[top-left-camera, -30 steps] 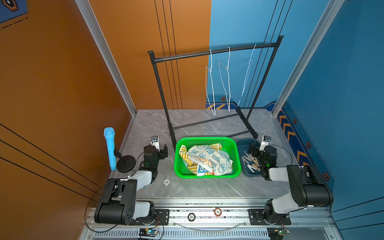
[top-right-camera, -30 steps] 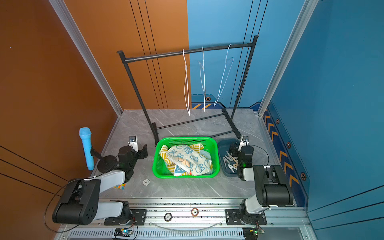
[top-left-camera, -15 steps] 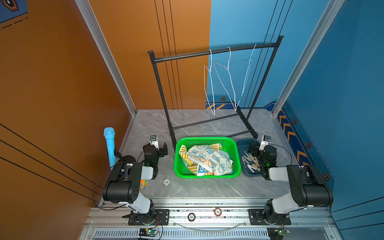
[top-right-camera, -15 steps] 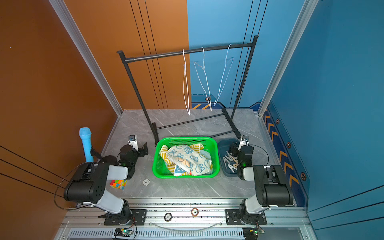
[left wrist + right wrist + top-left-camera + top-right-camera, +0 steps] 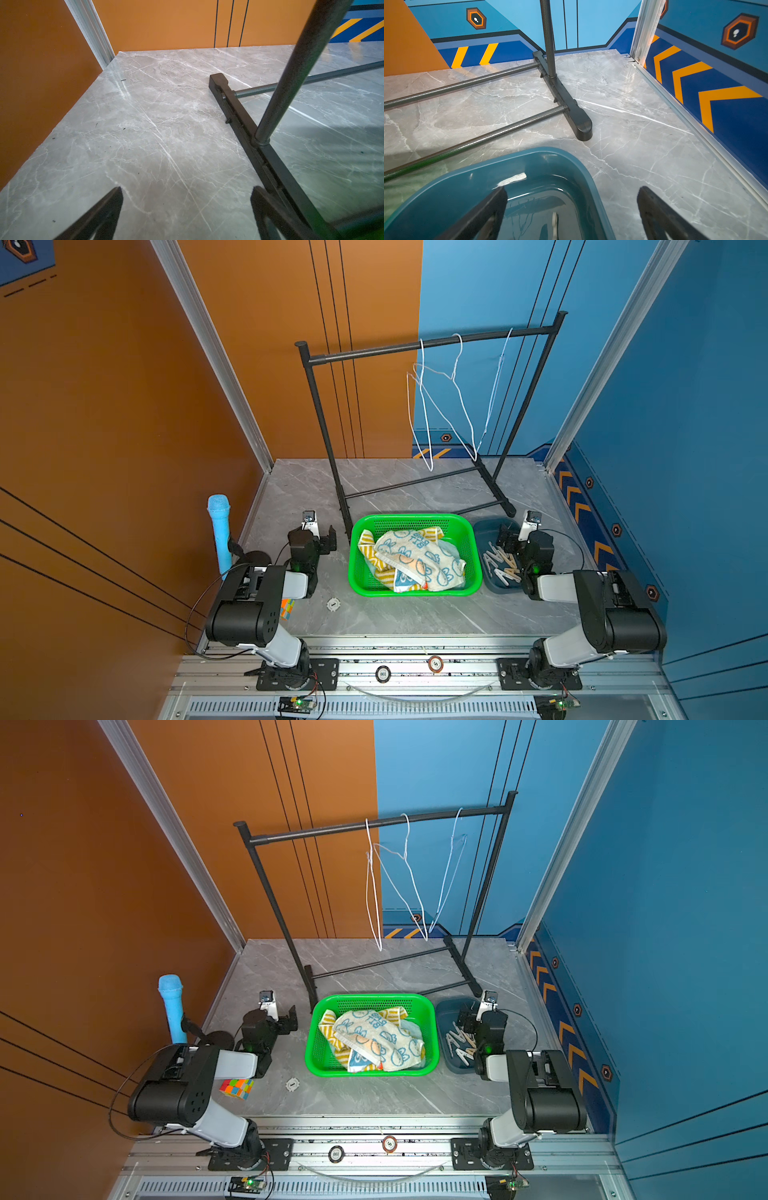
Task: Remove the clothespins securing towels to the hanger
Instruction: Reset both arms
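Bench: grey marble-look bench top [image 5: 415, 614], orange and blue walls behind
Rack: black metal garment rack [image 5: 415, 347] toward the back edge, white wire hangers [image 5: 462, 406] bare
Towels: crumpled patterned terry towels [image 5: 415, 560] in green plastic mesh basket [image 5: 411, 517], front edge middle
Pins: pale wooden clothespins [image 5: 505, 564] loose in dark blue plastic tray [image 5: 484, 526], front right corner
Claws: left gripper [image 5: 187, 195] by the rack's foot, right gripper [image 5: 571, 195] over the tray's rim, both spread wide, empty
Risk: work still to be done; a careless swing could knock the rack or tip the tray
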Motion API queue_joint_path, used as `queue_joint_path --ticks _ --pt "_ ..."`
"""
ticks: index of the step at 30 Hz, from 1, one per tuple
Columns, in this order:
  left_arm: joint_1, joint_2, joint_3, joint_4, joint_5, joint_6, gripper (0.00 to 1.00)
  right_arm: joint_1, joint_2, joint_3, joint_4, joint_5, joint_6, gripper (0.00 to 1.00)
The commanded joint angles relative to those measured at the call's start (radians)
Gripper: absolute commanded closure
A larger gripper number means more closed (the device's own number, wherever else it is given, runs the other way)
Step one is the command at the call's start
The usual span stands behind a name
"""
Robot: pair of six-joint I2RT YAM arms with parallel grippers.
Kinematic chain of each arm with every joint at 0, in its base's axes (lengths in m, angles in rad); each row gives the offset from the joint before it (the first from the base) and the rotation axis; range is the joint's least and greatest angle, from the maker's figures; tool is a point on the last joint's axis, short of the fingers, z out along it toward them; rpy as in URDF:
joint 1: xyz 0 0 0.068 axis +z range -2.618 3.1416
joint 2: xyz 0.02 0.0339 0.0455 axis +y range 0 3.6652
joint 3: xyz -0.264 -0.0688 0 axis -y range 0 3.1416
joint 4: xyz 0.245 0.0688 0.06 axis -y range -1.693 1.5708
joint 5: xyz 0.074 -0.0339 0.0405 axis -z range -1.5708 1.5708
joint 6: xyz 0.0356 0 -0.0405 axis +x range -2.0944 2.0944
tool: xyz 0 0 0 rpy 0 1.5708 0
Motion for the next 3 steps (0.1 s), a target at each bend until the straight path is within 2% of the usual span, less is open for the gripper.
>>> queue_joint_path --ticks 1,3 --pt "0.004 -0.002 0.012 -0.014 -0.006 -0.002 0.02 0.005 0.008 0.018 -0.019 0.004 -0.008 0.0" --pt "-0.002 -0.005 0.009 -0.014 -0.016 -0.001 0.02 0.005 0.006 0.012 -0.01 0.001 -0.008 0.0"
